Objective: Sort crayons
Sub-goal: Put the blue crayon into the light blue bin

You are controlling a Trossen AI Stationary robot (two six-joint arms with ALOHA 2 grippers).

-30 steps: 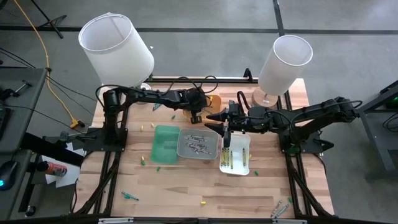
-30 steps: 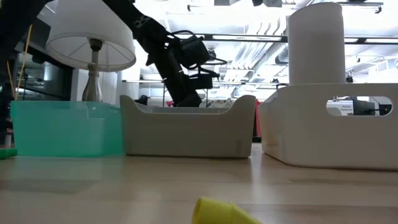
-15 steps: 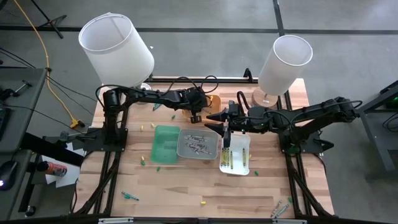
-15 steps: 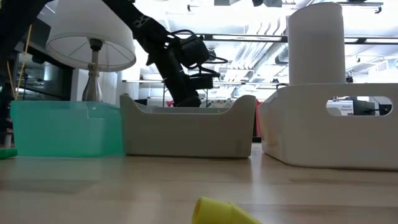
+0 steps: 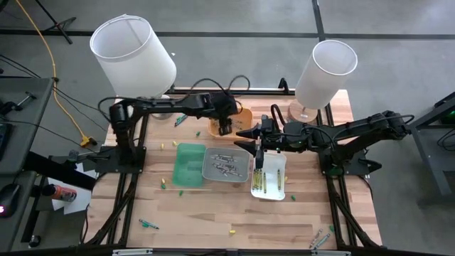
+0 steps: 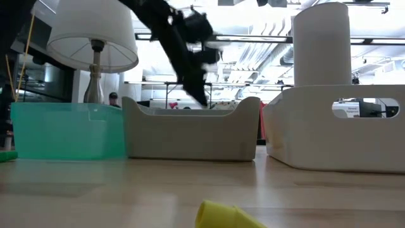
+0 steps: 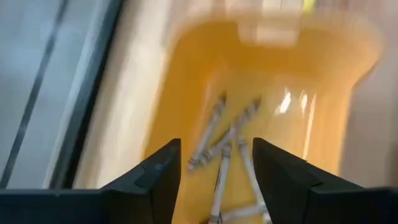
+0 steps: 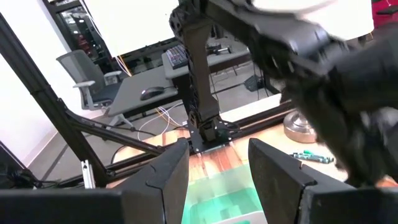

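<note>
My left gripper hangs open and empty over the orange tray. In the left wrist view its fingers frame several grey crayons lying on the tray's floor. My right gripper is open and empty, level above the table just right of the orange tray, near the grey tray's far edge. In the right wrist view its fingers point at the left arm. Grey crayons lie in the grey tray and yellow ones in the white tray.
A green tray stands left of the grey one. Loose crayons lie about: green, yellow, grey near the front, green at the back. Two lamps stand at the far corners.
My left gripper has risen over the orange tray; the arm's elbow has lifted. My right gripper has kept still.
</note>
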